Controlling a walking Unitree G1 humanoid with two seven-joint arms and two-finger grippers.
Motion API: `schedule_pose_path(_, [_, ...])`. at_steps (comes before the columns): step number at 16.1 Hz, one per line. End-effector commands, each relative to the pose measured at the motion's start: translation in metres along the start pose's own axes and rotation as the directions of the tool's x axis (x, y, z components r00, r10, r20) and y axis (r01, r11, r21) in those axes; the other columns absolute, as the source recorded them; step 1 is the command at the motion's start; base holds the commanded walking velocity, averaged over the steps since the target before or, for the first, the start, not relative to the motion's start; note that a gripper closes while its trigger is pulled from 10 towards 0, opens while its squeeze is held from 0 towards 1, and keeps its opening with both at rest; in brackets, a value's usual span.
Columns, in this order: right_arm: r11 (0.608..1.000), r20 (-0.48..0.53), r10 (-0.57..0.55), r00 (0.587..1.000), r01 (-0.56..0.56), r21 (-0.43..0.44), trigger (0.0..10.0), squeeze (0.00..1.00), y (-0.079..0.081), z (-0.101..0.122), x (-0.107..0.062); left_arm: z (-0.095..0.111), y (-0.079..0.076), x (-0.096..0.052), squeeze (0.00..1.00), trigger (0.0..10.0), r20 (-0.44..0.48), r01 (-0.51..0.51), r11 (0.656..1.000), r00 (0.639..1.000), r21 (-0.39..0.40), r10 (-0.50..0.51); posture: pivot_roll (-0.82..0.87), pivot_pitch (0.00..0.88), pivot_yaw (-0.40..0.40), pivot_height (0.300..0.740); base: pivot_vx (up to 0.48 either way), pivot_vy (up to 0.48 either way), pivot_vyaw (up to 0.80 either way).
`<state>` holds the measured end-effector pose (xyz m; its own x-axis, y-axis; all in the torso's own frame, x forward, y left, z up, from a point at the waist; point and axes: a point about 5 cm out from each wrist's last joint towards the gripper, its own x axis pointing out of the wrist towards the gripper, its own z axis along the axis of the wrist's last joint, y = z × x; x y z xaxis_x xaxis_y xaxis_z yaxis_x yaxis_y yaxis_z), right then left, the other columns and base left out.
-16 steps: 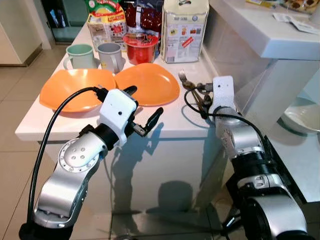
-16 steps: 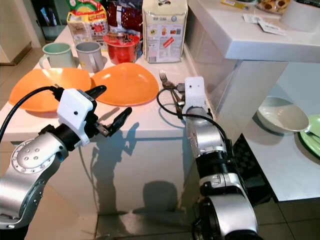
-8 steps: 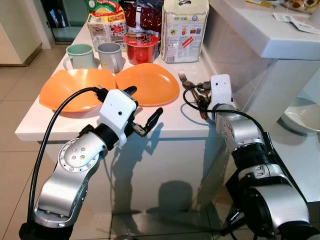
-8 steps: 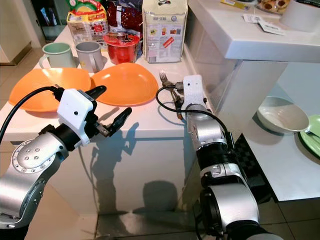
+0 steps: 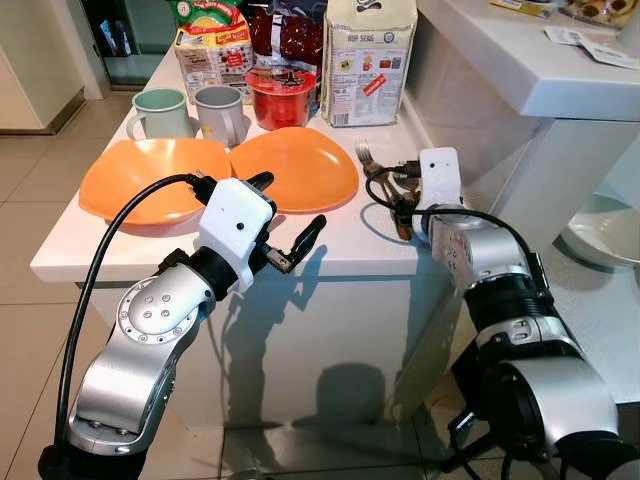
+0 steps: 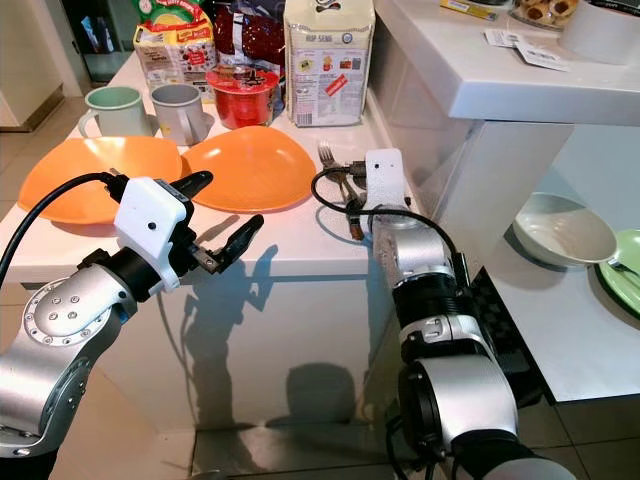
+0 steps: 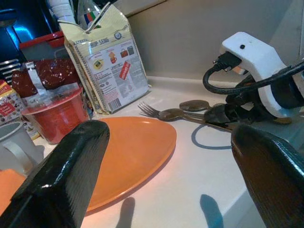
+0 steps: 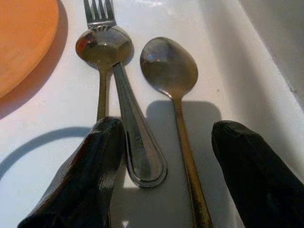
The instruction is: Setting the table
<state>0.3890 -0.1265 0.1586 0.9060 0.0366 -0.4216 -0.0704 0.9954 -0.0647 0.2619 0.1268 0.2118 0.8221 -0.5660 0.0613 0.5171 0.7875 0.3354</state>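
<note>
With the right gripper (image 8: 161, 166) spread wide over the cutlery (image 8: 142, 95) lying beside the orange plate (image 5: 297, 167) — picking-up step, nothing clamped yet — next: lower, straddle one handle, close; left gripper (image 5: 285, 225) likewise apart, idle.

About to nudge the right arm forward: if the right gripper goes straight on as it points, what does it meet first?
Probably the cutlery: the open right gripper straddles a spoon and a fork handle on the table.
</note>
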Motion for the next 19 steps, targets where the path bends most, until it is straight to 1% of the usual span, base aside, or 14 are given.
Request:
schedule_pose_path(1, [0.999, -0.133, 0.035, 0.99, -0.034, 0.013, 9.3, 0.0, 0.003, -0.021, 0.002, 0.003, 0.001, 0.002, 0.0, 10.0, 0.01, 0.011, 1.0, 1.0, 0.009, -0.011, 0.06, 0.0, -0.023, 0.74, 0.0, 0.0, 0.0])
schedule_pose_path(2, [0.999, -0.166, 0.049, 0.985, -0.046, 0.023, 4.5, 0.0, 0.004, -0.024, 0.002, 0.003, 0.001, 0.003, 0.0, 10.0, 0.01, 0.012, 1.0, 1.0, 0.01, -0.012, 0.06, 0.0, -0.022, 0.74, 0.0, 0.0, 0.0])
schedule_pose_path(3, [0.998, -0.175, 0.05, 0.983, -0.045, 0.033, 4.2, 0.0, 0.004, -0.025, 0.001, 0.003, 0.001, 0.003, 0.0, 10.0, 0.01, 0.012, 1.0, 1.0, 0.011, -0.012, 0.06, 0.0, -0.022, 0.74, 0.0, 0.0, 0.0])
schedule_pose_path(4, [0.997, -0.182, 0.06, 0.981, -0.049, 0.064, 2.3, 0.0, 0.003, -0.026, 0.001, 0.003, 0.001, 0.003, 0.0, 10.0, 0.011, 0.012, 1.0, 1.0, 0.012, -0.012, 0.06, 0.0, -0.022, 0.74, 0.0, 0.0, 0.0])
schedule_pose_path(5, [0.996, -0.185, 0.06, 0.981, -0.046, 0.082, 0.0, 0.0, 0.002, -0.026, 0.001, 0.003, 0.002, 0.003, 0.0, 10.0, 0.011, 0.012, 1.0, 1.0, 0.013, -0.012, 0.06, 0.0, -0.02, 0.74, 0.0, 0.0, 0.0])
schedule_pose_path(6, [0.991, -0.189, 0.066, 0.98, -0.041, 0.13, 0.0, 0.0, 0.0, -0.027, 0.0, 0.003, 0.002, 0.003, 0.0, 10.0, 0.011, 0.014, 1.0, 1.0, 0.015, -0.014, 0.06, 0.0, -0.017, 0.74, 0.0, 0.0, 0.0])
schedule_pose_path(7, [0.978, -0.189, 0.066, 0.98, -0.026, 0.206, 0.0, 0.0, -0.007, -0.03, 0.0, 0.004, 0.002, 0.003, 0.0, 10.0, 0.012, 0.015, 1.0, 1.0, 0.018, -0.015, 0.06, 0.0, -0.017, 0.74, 0.0, 0.0, 0.0])
schedule_pose_path(9, [0.972, -0.192, 0.055, 0.98, -0.009, 0.236, 0.0, 0.0, -0.012, -0.032, 0.0, 0.004, 0.002, 0.004, 0.0, 10.0, 0.013, 0.016, 1.0, 1.0, 0.019, -0.017, 0.05, 0.0, -0.015, 0.74, 0.0, 0.0, 0.0])
schedule_pose_path(11, [0.966, -0.195, 0.045, 0.98, 0.007, 0.259, 0.0, 0.0, -0.016, -0.035, -0.001, 0.004, 0.002, 0.004, 0.0, 10.0, 0.014, 0.019, 1.0, 1.0, 0.02, -0.019, 0.05, 0.0, -0.015, 0.74, 0.0, 0.0, 0.0])
schedule_pose_path(14, [0.964, -0.192, 0.034, 0.981, 0.019, 0.267, 0.0, 0.0, -0.018, -0.035, -0.001, 0.004, 0.002, 0.005, 0.0, 10.0, 0.014, 0.02, 1.0, 1.0, 0.021, -0.02, 0.05, 0.0, -0.015, 0.74, 0.0, 0.0, 0.0])
schedule_pose_path(19, [0.966, -0.17, 0.007, 0.985, 0.037, 0.256, 0.0, 0.0, -0.018, -0.03, -0.001, 0.004, 0.003, 0.005, 0.0, 10.0, 0.015, 0.019, 1.0, 1.0, 0.023, -0.019, 0.05, 0.0, -0.011, 0.74, 0.0, 0.0, 0.0])
